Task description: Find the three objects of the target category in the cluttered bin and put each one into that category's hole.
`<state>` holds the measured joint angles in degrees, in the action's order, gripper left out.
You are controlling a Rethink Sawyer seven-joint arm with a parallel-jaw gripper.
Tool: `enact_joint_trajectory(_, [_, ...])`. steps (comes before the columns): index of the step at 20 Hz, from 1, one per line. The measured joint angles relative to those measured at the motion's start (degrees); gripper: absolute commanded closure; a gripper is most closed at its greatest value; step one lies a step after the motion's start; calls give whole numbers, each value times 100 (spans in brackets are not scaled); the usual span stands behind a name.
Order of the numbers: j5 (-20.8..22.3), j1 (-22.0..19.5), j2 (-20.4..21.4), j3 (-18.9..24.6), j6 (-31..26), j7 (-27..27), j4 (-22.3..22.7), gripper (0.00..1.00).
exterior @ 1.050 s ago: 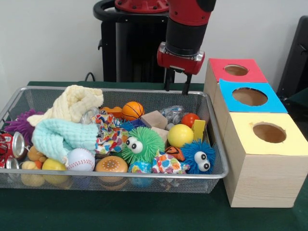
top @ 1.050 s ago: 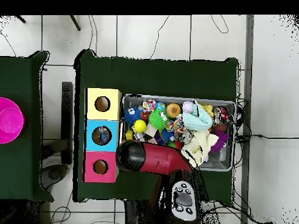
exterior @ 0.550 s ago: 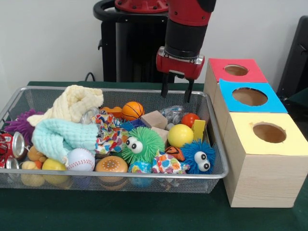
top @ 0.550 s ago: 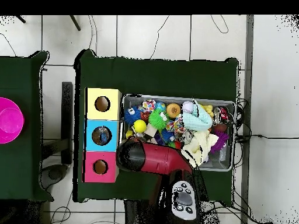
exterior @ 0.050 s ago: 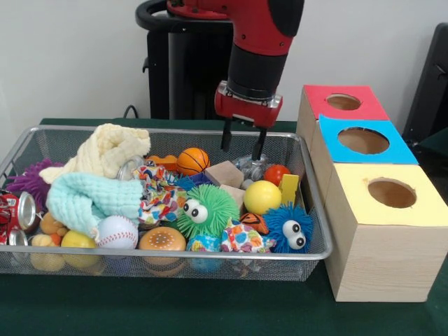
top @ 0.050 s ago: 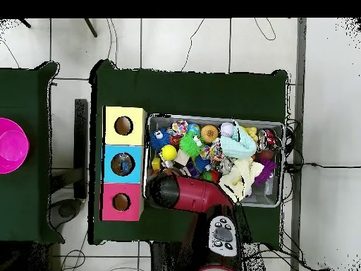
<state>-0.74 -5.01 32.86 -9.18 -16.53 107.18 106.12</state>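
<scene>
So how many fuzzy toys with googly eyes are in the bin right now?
2 show eyes: a green fuzzy toy at the bin's middle front, and a blue fuzzy toy in the front corner nearest the boxes. Clutter may hide others.

Readable text: I am finding none in either view.
Red can [exterior @ 0.050 s ago: 8,210]: I am seeing white marks on its side, too blurred to read.
Boxes [exterior @ 0.050 s ago: 381,210]: I am seeing only red, blue and yellow tops, no lettering.
Arm [exterior @ 0.050 s ago: 259,42]: I am making out no brand mark.
Toys in the basket [exterior @ 0.050 s ago: 308,255]: I am seeing only patterns.
</scene>
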Motion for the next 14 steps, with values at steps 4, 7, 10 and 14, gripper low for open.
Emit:
enact_joint_trajectory(4, [0, 3, -149, -55, 0, 0, 19, 0])
enact_joint_trajectory(7, [-1, 2, -239, -63, 1, 0, 42, 0])
enact_joint_trajectory(10, [-3, -55, -289, -26, 5, 0, 112, 0])
enact_joint_trajectory(14, [-2, -214, -237, 97, 19, 0, 195, 0])
